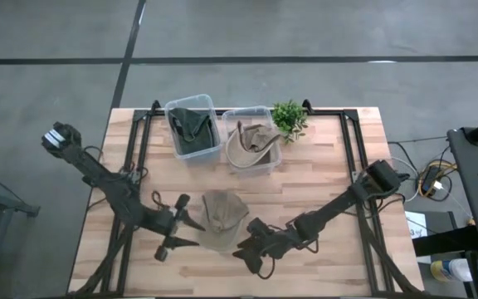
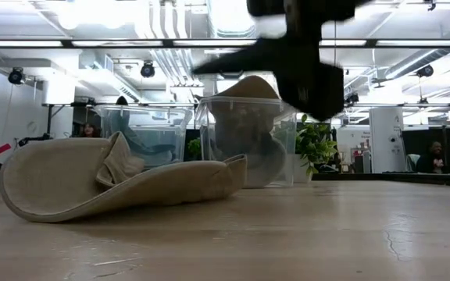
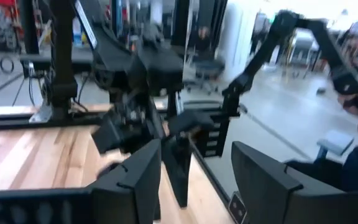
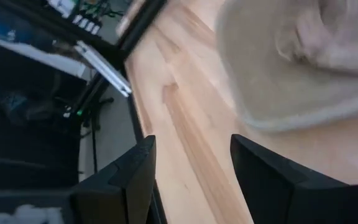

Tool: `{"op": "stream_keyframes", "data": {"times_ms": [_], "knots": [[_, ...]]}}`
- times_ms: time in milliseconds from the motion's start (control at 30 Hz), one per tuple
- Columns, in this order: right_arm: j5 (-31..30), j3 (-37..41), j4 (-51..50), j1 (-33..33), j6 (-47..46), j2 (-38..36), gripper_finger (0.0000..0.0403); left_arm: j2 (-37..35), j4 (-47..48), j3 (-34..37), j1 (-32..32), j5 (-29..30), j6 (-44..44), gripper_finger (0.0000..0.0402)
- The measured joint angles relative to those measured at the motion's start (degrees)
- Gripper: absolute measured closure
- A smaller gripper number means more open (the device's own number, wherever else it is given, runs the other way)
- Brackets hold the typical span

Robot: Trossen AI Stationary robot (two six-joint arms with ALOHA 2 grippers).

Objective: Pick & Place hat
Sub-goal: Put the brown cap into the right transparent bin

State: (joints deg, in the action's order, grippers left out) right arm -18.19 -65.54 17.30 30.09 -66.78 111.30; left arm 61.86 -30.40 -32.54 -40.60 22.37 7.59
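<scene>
A floppy tan hat [image 1: 221,220] lies flat on the wooden desk [image 1: 322,178], between two partly open, empty end effectors: left end effector [image 1: 191,228], right end effector [image 1: 243,246]. Risk, as I judge it: the limp brim could fold or slip from a shallow pinch.

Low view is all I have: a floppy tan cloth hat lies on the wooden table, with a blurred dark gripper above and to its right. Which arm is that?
Observer: From overhead it looks like the right gripper, hanging at the floppy tan cloth hat's near right edge.
Operator: Is it holding anything?
Observer: No. Its wrist view shows the fingers apart with only bare table between them.
Operator: And the other arm?
Observer: The left gripper is open, high above the hat's opposite side.
Operator: What's in the left bin behind?
Observer: The left clear plastic bin holds a dark green hat.
</scene>
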Motion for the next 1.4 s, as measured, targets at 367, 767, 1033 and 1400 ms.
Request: {"op": "stream_keyframes", "data": {"times_ms": [367,767,1033,1400], "knots": [[1.6,0.0,-4.9,-1.4,-18.7,3.9,0.0205,-4.8,-11.0,9.5,-0.1,-0.5,-3.3,0.0213],[2.0,0.1,-6.9,-6.7,-22.7,3.6,0.0234,-4.9,-11.5,9.2,0.0,0.8,-2.6,0.0213],[4.3,0.0,-11.1,-6.0,-24.8,3.9,0.0237,-4.9,-10.5,9.3,0.0,1.0,4.0,0.0213],[4.7,0.1,-11.3,-6.3,-23.2,4.0,0.0241,-4.7,-10.2,9.3,0.0,1.1,2.7,0.0213]]}}
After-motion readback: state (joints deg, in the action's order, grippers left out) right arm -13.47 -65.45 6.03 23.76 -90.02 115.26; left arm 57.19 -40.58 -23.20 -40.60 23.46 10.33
